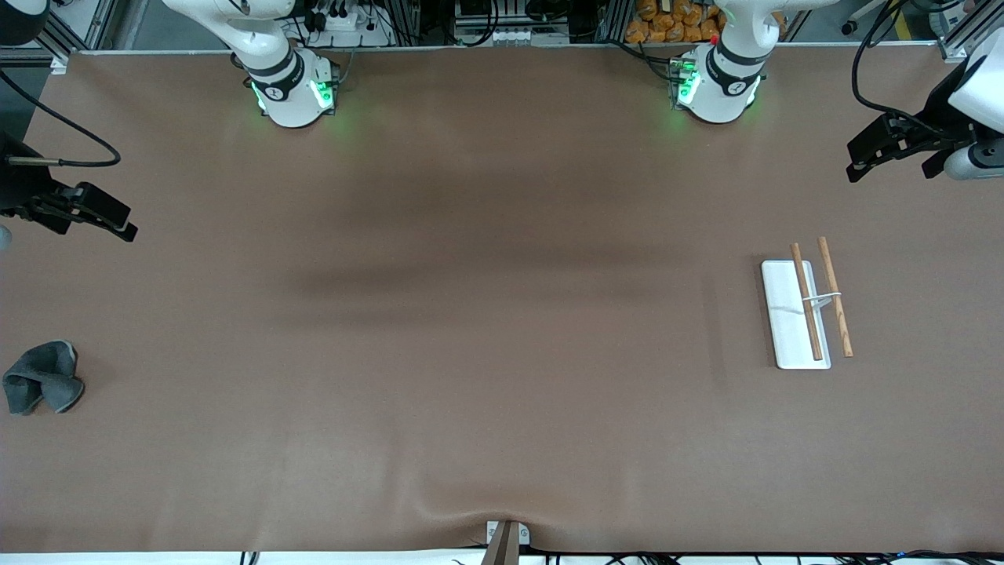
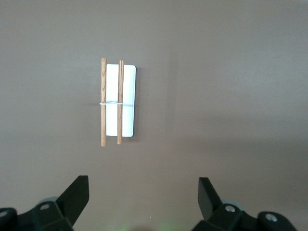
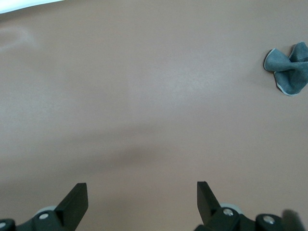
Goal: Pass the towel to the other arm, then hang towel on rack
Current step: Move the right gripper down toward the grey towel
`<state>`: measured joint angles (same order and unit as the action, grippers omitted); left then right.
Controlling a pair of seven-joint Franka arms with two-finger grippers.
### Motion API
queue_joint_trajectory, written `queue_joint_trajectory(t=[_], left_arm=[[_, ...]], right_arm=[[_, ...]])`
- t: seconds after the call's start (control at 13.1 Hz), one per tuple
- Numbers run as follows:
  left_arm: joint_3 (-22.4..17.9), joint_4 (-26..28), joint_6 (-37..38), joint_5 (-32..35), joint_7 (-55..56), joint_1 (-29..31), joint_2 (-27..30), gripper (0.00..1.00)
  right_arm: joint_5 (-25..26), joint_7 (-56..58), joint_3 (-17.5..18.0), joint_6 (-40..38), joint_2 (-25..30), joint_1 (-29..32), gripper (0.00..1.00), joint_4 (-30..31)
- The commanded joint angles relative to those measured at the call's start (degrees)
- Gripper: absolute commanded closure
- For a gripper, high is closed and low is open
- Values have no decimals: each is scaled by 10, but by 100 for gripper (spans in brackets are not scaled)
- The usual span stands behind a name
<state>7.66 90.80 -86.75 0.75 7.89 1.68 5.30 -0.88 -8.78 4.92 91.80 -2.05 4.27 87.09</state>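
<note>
The towel [image 1: 43, 377] lies crumpled in a dark grey heap on the brown table at the right arm's end, close to the table edge. It also shows in the right wrist view [image 3: 288, 72]. The rack [image 1: 804, 310] stands at the left arm's end: a white base plate with two wooden rods joined by a wire. It also shows in the left wrist view [image 2: 126, 101]. My right gripper [image 1: 118, 224] hangs open and empty above the table edge, apart from the towel. My left gripper [image 1: 859, 161] hangs open and empty above the table, apart from the rack.
The two arm bases [image 1: 294, 90] [image 1: 714, 86] stand along the table's back edge. A small camera mount [image 1: 506, 541] sits at the middle of the front edge. The brown mat [image 1: 486, 314] spreads bare between towel and rack.
</note>
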Motion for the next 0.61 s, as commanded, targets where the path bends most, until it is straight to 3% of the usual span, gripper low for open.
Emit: queue_joint_trajectory(t=[0.0, 0.38, 0.53], left_arm=[[2, -10, 12, 0, -14, 6, 1, 0], [1, -12, 13, 4, -13, 7, 0, 0], [2, -12, 13, 14, -15, 7, 0, 0]], right_arm=[[-4, -7, -1, 3, 9, 17, 0, 18], [3, -6, 2, 5, 8, 11, 0, 17], [11, 0, -1, 11, -26, 21, 0, 12]])
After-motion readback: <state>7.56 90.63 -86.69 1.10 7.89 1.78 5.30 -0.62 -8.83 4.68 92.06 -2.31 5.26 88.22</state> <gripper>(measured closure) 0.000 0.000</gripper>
